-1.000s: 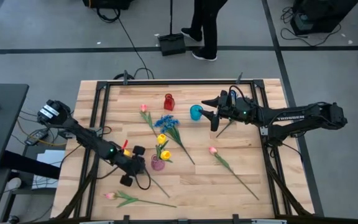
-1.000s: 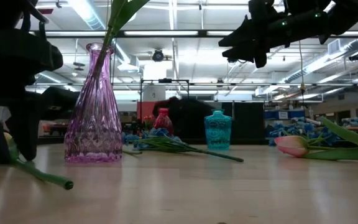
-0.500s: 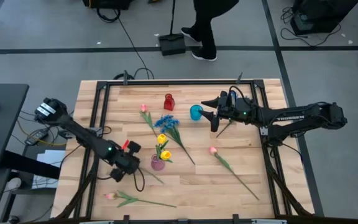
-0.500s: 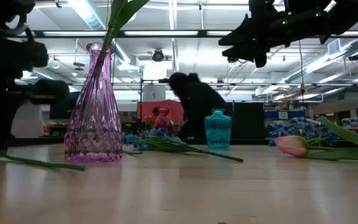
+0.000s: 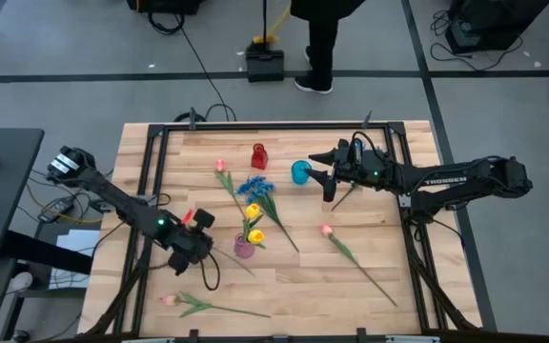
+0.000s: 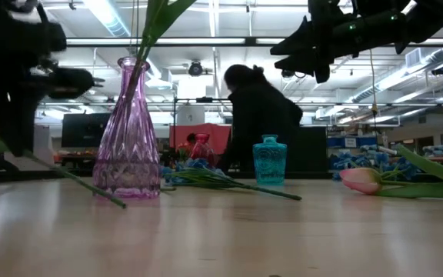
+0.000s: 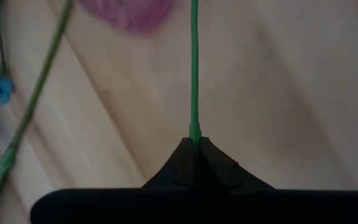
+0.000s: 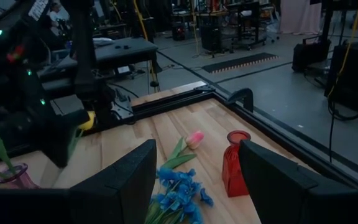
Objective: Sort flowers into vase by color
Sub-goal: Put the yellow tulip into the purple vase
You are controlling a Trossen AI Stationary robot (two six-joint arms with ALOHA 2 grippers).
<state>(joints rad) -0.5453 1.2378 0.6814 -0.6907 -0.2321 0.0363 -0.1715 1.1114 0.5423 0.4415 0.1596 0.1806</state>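
Flowers (image 5: 260,188) mostly lay loose mid-frame; two yellow tulips stood in the purple vase (image 5: 243,249). Left gripper (image 5: 188,250) pinched a stem (image 7: 194,74); right gripper (image 5: 329,178) hovered spread, empty.

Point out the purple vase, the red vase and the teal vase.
purple vase (image 6: 127,146): low view, patterned belly.
red vase (image 8: 235,163): right wrist view, middle of body.
teal vase (image 6: 269,162): low view, middle of body.
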